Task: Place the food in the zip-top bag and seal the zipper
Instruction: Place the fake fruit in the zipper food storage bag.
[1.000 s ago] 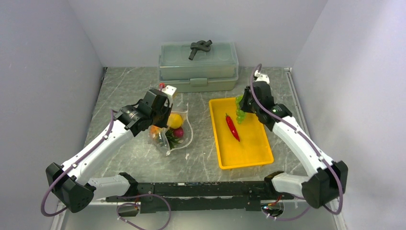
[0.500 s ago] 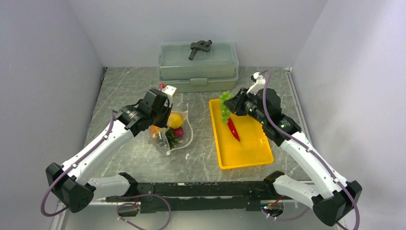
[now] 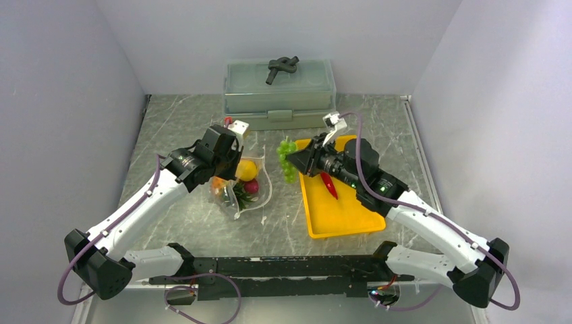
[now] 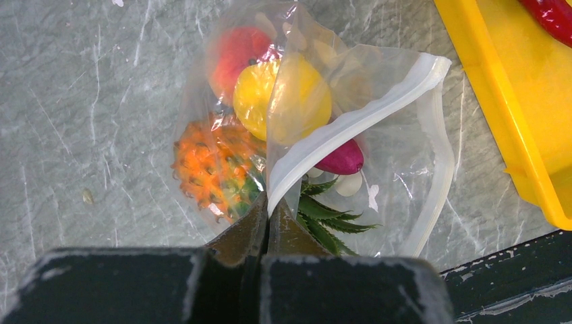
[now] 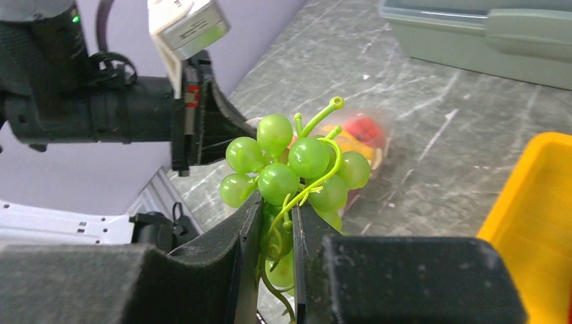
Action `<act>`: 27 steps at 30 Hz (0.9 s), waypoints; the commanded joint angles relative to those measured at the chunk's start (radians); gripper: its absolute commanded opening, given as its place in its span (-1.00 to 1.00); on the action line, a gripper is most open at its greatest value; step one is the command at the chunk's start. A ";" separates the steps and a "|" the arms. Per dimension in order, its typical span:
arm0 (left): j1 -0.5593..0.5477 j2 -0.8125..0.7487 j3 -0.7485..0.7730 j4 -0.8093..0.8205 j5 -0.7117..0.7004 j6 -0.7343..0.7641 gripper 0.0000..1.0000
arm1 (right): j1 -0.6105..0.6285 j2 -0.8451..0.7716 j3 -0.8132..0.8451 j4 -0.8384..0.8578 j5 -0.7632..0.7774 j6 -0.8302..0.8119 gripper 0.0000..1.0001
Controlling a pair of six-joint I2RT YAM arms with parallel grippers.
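We are mid-way through loading: the right jaws pinch the grapes [image 3: 288, 159] by the stem and lower berries and hold the bunch in the air, just off the far-left corner of the tray [image 3: 351, 217], between it and the bag [image 3: 262, 194]. The bag lies on the counter [image 3: 182, 121] with its mouth facing the tray. The left jaws are pressed together on one lip of the zipper [image 4: 351, 127], lifting that strip so the mouth gapes. Inside we see the pineapple [image 4: 210, 165], lemon [image 4: 287, 98], peach [image 4: 236, 50] and eggplant [image 4: 340, 158]. The chili [image 3: 328, 182] lies in the tray, well apart from the bag, so we judge two pieces are left to go in before any sealing. Next, we think the bunch must travel on toward the opening, come down under the raised lip and go in deep enough that the berries clear the strip before the right jaws let go. The left grip has to hold the lip up meanwhile. The dangling tendril could snag on the zipper.
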 commanded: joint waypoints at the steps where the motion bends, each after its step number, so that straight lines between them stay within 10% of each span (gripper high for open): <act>1: 0.002 -0.020 -0.007 0.024 0.019 0.012 -1.00 | 0.062 0.022 -0.020 0.203 0.006 0.003 -0.71; 27: 0.004 -0.027 -0.003 0.025 0.027 0.010 -1.00 | 0.209 0.338 -0.063 0.423 0.063 -0.157 -0.77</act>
